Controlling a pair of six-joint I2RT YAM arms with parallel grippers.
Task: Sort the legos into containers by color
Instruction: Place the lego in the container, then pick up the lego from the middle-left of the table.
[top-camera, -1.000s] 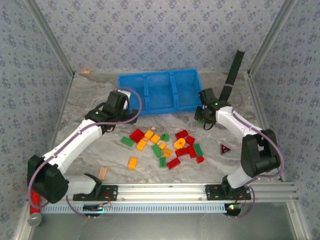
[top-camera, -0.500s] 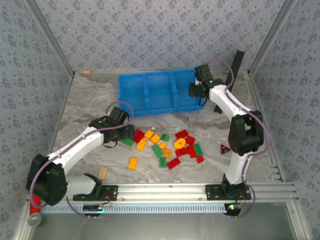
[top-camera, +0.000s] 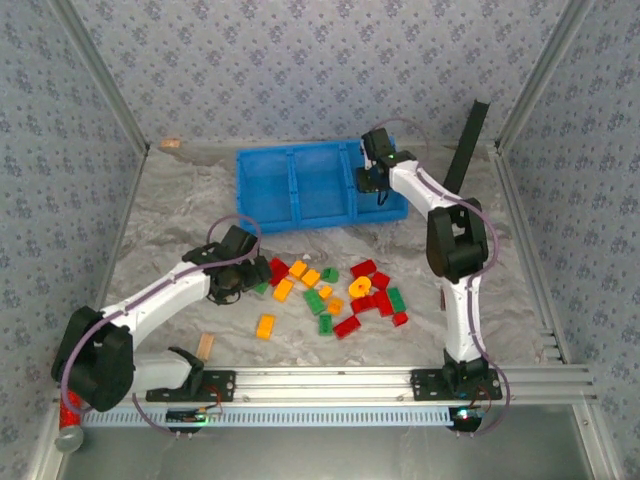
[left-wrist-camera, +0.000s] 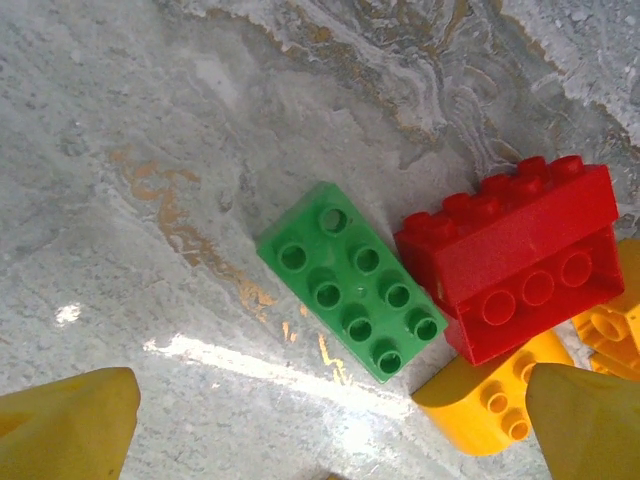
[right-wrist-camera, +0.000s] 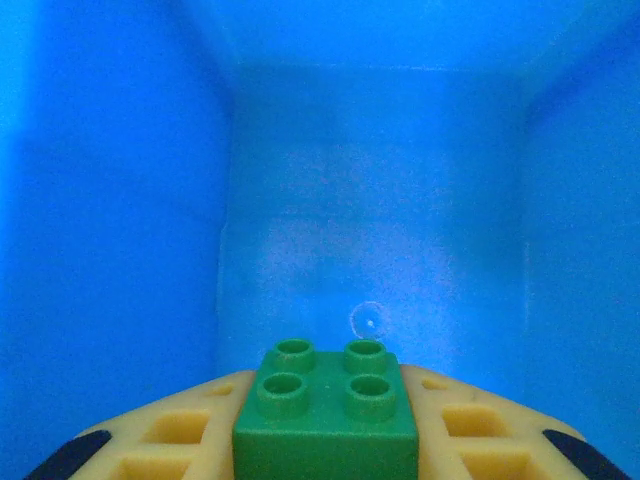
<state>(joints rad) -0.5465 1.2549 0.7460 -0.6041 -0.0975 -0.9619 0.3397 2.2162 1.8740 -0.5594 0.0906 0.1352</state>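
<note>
The legos (top-camera: 340, 290) lie as a loose pile of red, green and yellow-orange bricks in the middle of the table. My left gripper (top-camera: 242, 280) hangs open at the pile's left end. A flat green brick (left-wrist-camera: 350, 280) lies between and just ahead of its yellow fingertips (left-wrist-camera: 70, 425), beside a red brick (left-wrist-camera: 520, 255) and a yellow-orange one (left-wrist-camera: 480, 400). My right gripper (top-camera: 370, 178) is over the right compartment of the blue bin (top-camera: 290, 150), shut on a small green brick (right-wrist-camera: 325, 425) above the bare compartment floor (right-wrist-camera: 370, 250).
One yellow-orange brick (top-camera: 265, 325) lies apart, in front of the pile. A tan wooden block (top-camera: 205, 345) rests near the left arm's base, and a red cylinder (top-camera: 68, 410) lies at the near left corner. A black post (top-camera: 468, 140) leans to the right of the bin.
My right gripper has swung from the table right of the pile up and left over the bin's right compartment. My left gripper came forward and down to the pile's left end.
</note>
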